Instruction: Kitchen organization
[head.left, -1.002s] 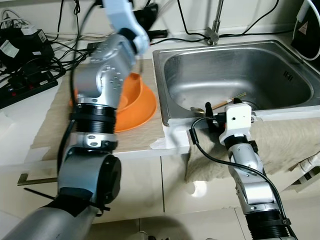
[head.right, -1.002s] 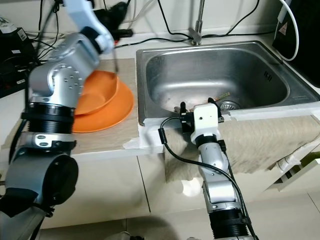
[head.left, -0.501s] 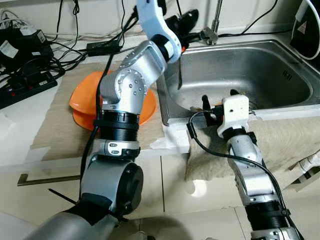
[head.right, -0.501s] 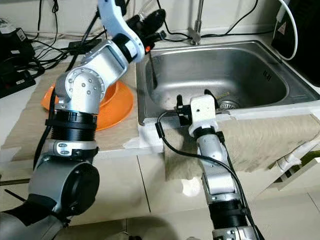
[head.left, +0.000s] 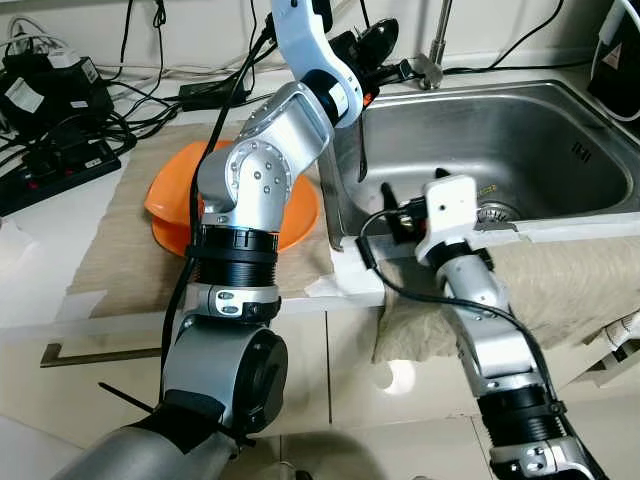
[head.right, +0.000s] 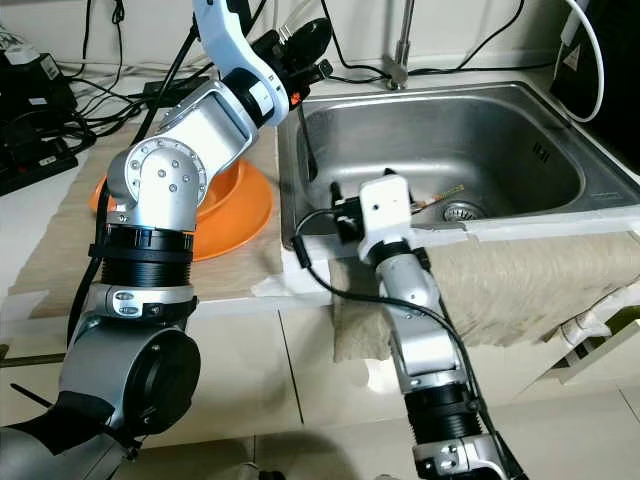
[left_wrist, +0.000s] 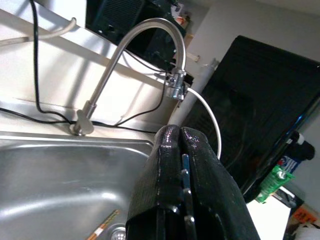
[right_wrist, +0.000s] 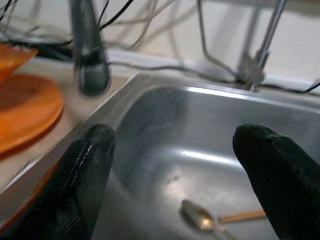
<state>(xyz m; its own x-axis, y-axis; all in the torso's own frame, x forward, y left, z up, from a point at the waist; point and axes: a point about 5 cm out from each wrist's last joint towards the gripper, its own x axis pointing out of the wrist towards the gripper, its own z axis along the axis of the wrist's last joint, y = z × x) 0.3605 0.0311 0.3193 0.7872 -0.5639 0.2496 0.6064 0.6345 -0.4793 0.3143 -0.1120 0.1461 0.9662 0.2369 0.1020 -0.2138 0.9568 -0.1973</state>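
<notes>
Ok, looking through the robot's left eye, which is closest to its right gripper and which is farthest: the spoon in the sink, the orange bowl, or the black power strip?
From the right gripper, at the sink's front edge:
1. The spoon, lying in the sink just ahead of the open fingers.
2. The orange bowl, on the counter mat to the robot's left.
3. The black power strip, farther left, by the cables.

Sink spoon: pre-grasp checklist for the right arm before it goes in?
1. Right gripper open: ok, fingers spread wide.
2. Spoon in sight between the fingers: ok, lying on the sink floor.
3. Spoon free to lift: cannot tell, a chopstick lies against it.
4. Right gripper past the sink's front rim: not ok, it sits at the rim.
5. Left gripper clear of the path: ok, shut and raised at the sink's back left corner.
6. Orange dishes out of the way: ok, on the counter left of the sink.
</notes>
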